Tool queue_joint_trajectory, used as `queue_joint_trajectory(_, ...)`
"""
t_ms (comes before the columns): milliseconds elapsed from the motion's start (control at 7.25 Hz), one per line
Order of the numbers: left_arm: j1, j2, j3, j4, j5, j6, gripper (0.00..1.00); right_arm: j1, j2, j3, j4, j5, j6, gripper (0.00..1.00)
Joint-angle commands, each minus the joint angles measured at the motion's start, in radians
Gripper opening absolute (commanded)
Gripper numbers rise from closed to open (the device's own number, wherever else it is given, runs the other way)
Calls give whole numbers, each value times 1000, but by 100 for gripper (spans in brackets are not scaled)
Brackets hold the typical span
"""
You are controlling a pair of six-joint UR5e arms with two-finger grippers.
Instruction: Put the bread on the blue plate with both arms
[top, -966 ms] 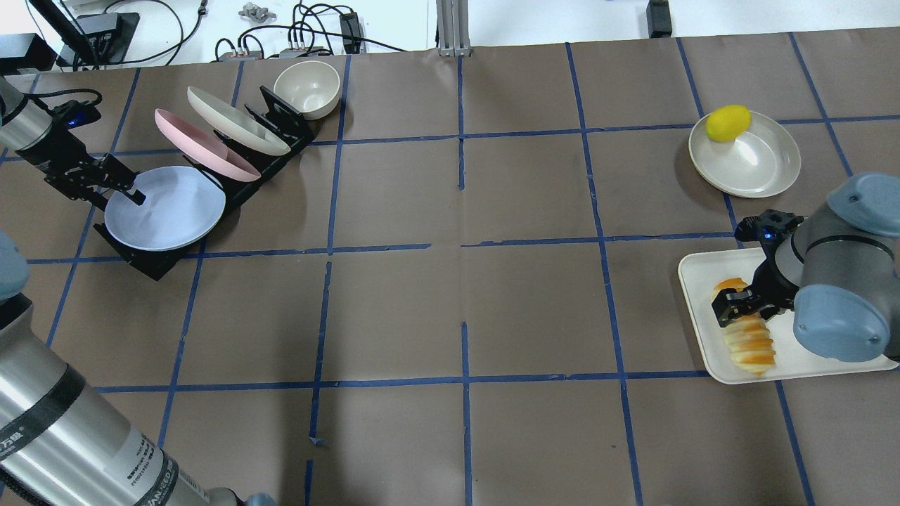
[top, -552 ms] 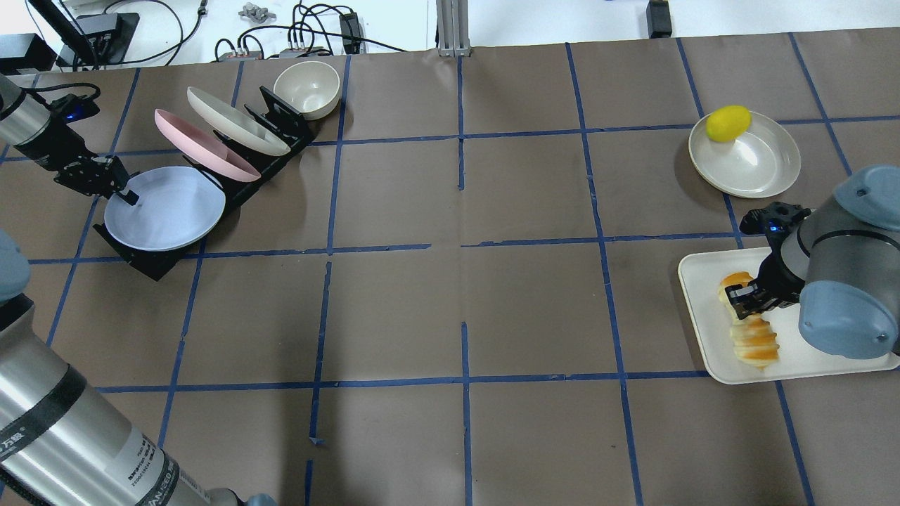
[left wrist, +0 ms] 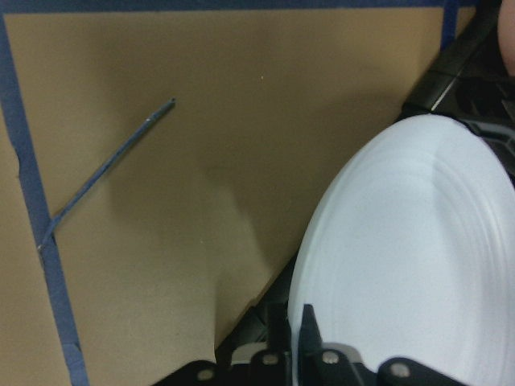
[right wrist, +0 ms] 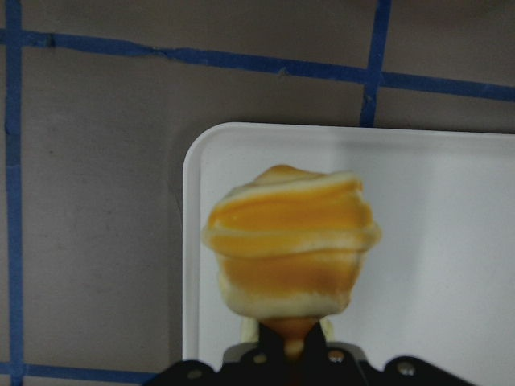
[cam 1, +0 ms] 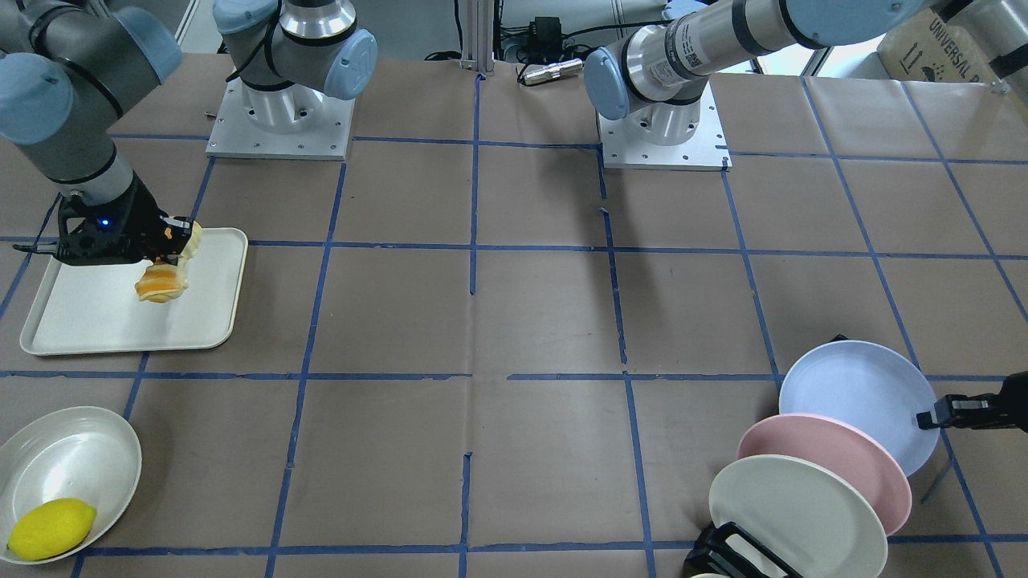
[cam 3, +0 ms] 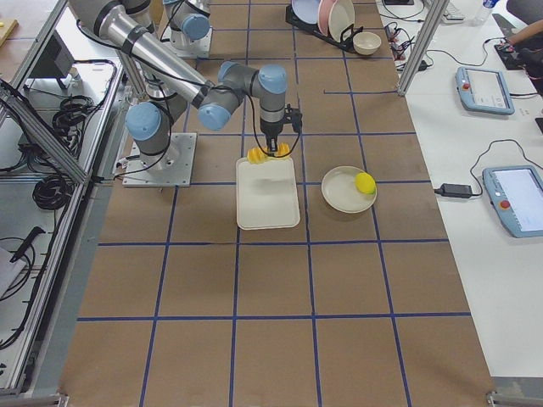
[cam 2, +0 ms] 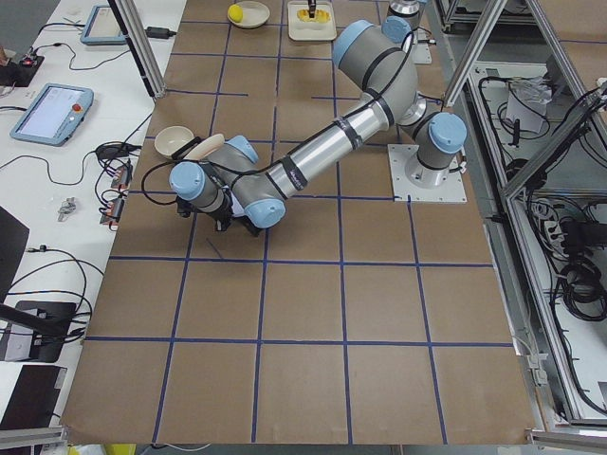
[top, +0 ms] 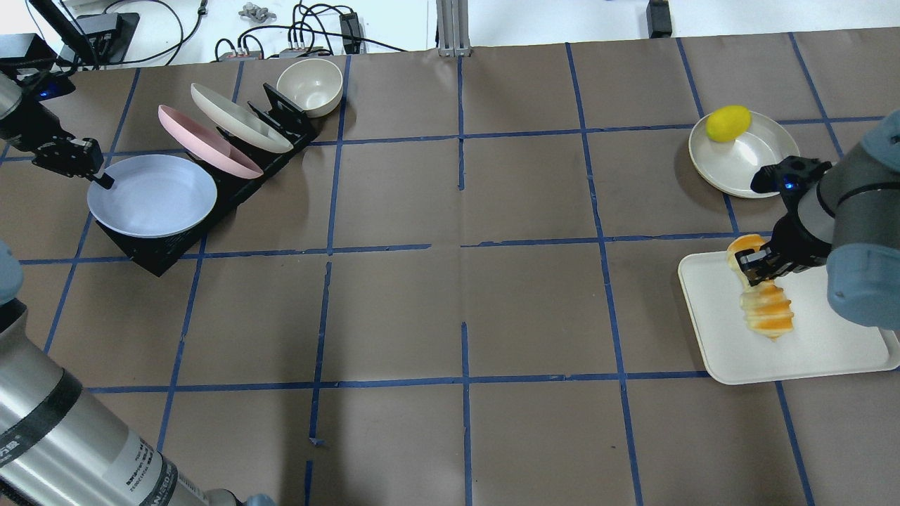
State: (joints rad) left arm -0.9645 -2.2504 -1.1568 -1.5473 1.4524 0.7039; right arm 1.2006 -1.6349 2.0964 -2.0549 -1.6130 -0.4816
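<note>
My right jaws are clamped on the bread (top: 763, 309), holding it above the tray (top: 830, 351). My left jaws pinch the rim of the blue plate (top: 151, 197) at the rack (top: 158, 249), well apart across the worktop (top: 464, 281).

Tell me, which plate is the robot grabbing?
The blue plate. The left gripper pinches its rim; the pink plate and cream plate behind it lean untouched.

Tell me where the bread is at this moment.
In the overhead view the bread is at the right side, clamped in the right tool over the white tray, near the cream plate holding the lemon.
</note>
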Motion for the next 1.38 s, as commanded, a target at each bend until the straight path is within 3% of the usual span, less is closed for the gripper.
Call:
queue_joint_trajectory(0,41,55,-6,-57,11,72,3,168,-17,-189,178,-7,207,4)
queue_joint_trajectory(276,53,176,-20,-179,69,77,3,328,-16,-275,261,-41,344,4)
queue_joint_trajectory(552,8,299,-75,-232,66,65,3,393,-16,-279,262,-31,403,4)
queue_joint_trajectory(966,-173,474,-283,-218,52,-88,3,437,-17,-279,263,-33,458,4)
queue_joint_trajectory(1241,-334,473,-340,-167,-84,-275,3,474,-16,-280,260,-38,480,4)
